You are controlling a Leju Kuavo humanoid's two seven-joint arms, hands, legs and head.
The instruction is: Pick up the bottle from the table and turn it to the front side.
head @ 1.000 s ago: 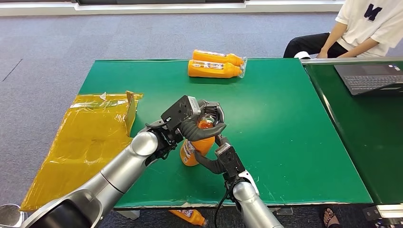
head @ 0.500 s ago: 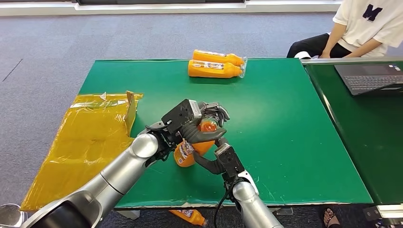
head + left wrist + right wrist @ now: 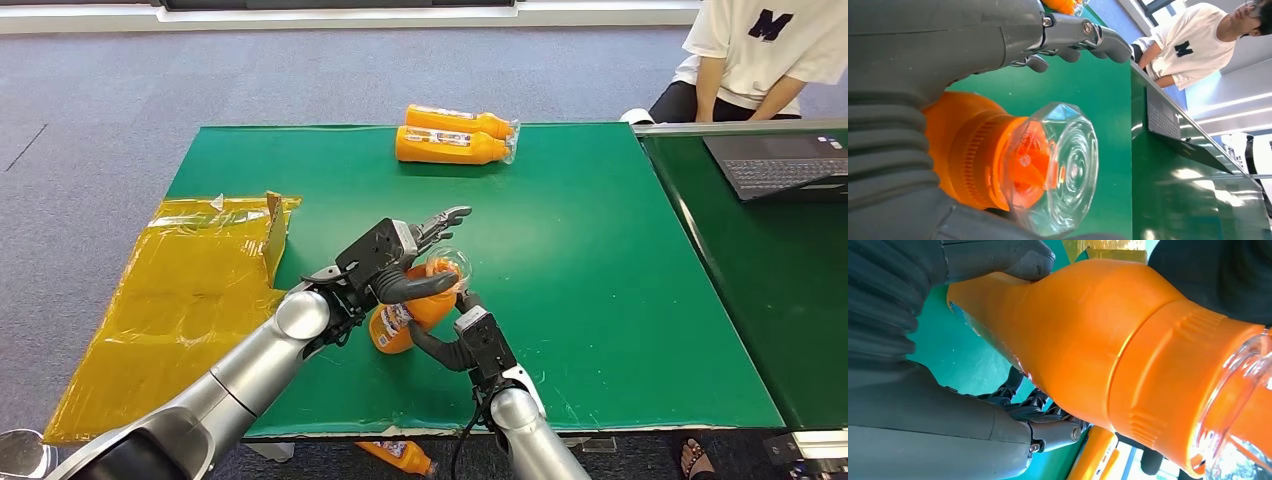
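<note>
An orange bottle [image 3: 405, 318] with a clear faceted cap leans over the green table [image 3: 600, 260], cap up and to the right. My right hand [image 3: 468, 342] grips its body from the near side, with the thumb [image 3: 998, 260] on one side and the fingers [image 3: 1048, 429] on the other. My left hand [image 3: 398, 262] sits at the bottle's neck. Its fingers [image 3: 440, 220] stretch out straight past the cap, and its thumb lies across the neck. Up close, the left wrist view has the cap [image 3: 1053, 165] next to the ribbed cover, with the fingers [image 3: 1083, 35] held away from it.
Two wrapped orange bottles [image 3: 455, 135] lie at the table's far edge. Cardboard covered in yellow tape lies over the left side. A laptop [image 3: 780, 165] sits on the adjoining table at right, with a seated person [image 3: 750, 45] behind it. Another bottle [image 3: 400, 458] lies on the floor.
My left hand's fingers have uncurled from around the cap and now stretch straight. The bottle has tipped further over in my right hand. The person has shifted in their seat.
</note>
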